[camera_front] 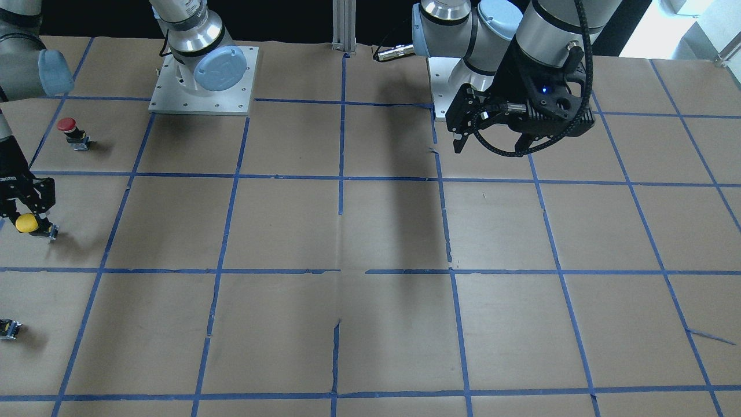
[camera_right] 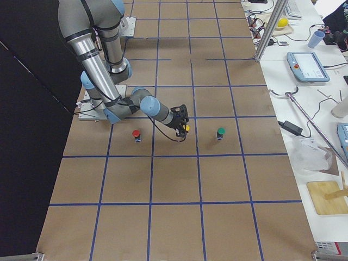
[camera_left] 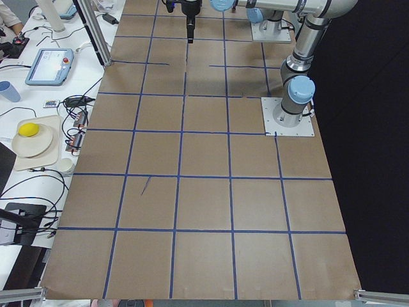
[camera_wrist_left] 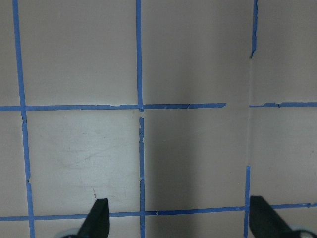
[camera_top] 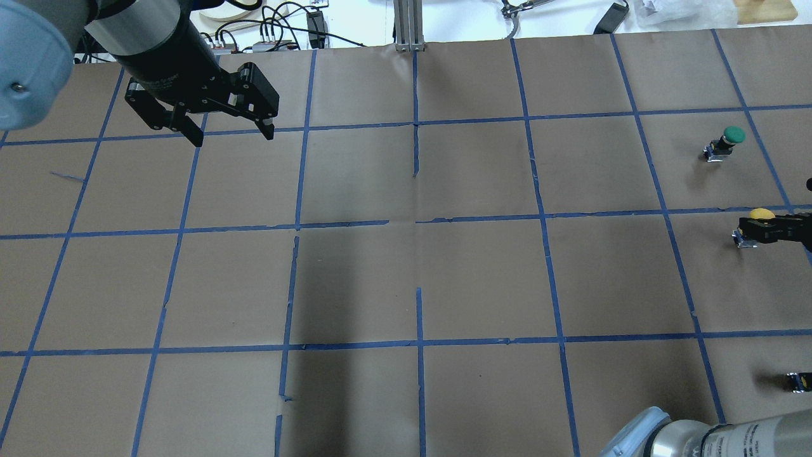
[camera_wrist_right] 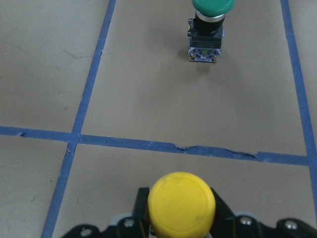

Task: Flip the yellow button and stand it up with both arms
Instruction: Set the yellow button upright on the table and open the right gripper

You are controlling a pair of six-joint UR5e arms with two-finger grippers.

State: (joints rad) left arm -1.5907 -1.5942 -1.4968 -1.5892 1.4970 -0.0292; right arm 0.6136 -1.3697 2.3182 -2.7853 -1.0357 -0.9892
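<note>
The yellow button (camera_front: pixel 26 223) has a round yellow cap on a black base and is held tilted on my right side. It also shows in the overhead view (camera_top: pixel 759 214) and in the right wrist view (camera_wrist_right: pixel 182 202). My right gripper (camera_front: pixel 30 225) is shut on the button's body just behind the cap, low over the paper. I cannot tell whether the base touches the table. My left gripper (camera_top: pixel 233 136) is open and empty. It hovers high over the far left squares, a long way from the button, and its fingertips (camera_wrist_left: pixel 98 214) show in the left wrist view.
A green-capped button (camera_top: pixel 725 142) stands upright one square beyond the yellow one. A red-capped button (camera_front: pixel 73 132) stands nearer my base. The arms' mounting plates (camera_front: pixel 168 95) sit on the table's near side.
</note>
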